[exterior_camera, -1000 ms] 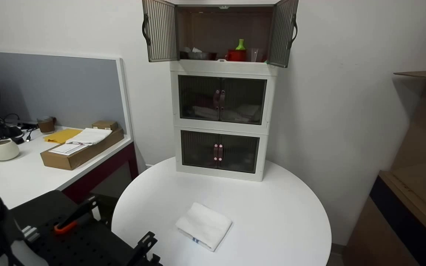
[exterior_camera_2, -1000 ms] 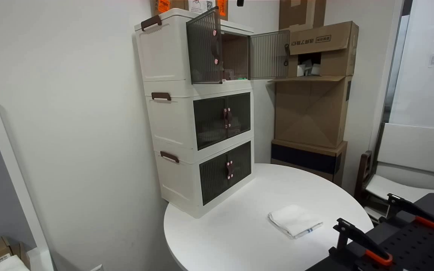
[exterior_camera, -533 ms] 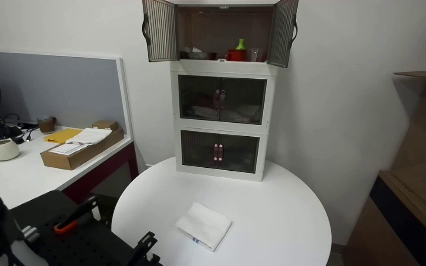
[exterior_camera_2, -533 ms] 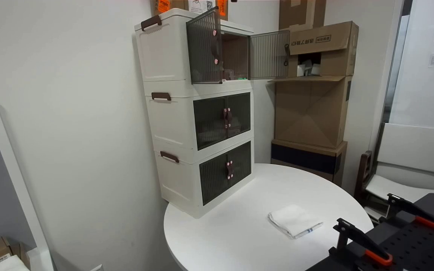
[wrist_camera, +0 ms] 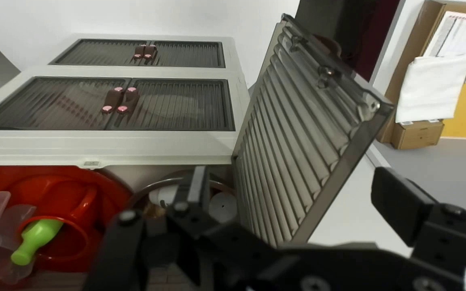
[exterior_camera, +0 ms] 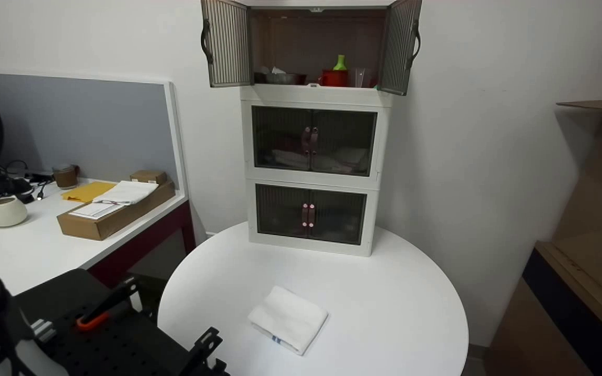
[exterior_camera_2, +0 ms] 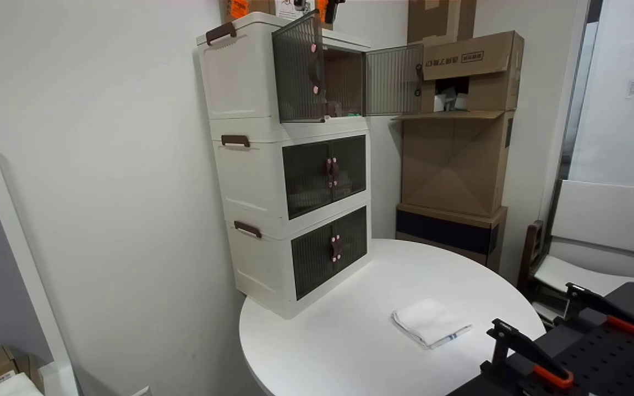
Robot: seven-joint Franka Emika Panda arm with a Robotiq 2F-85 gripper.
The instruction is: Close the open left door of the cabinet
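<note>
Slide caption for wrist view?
Open gripper; left door of the cabinet, also open, seen between its fingers; red mug inside.

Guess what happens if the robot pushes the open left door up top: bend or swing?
The left door would probably swing, since one side edge joins the cabinet. It should be stiff, not floppy, because it's ribbed and stands flat without sagging. It may feel light, as it looks thin and see-through.

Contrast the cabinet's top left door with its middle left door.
In an exterior view, the top left door looks pale, the middle left door dark. The top one stands open; the middle one is shut. The top one juts from the cabinet; the middle one lies in its front. Both are ribbed, tinted and see-through.
</note>
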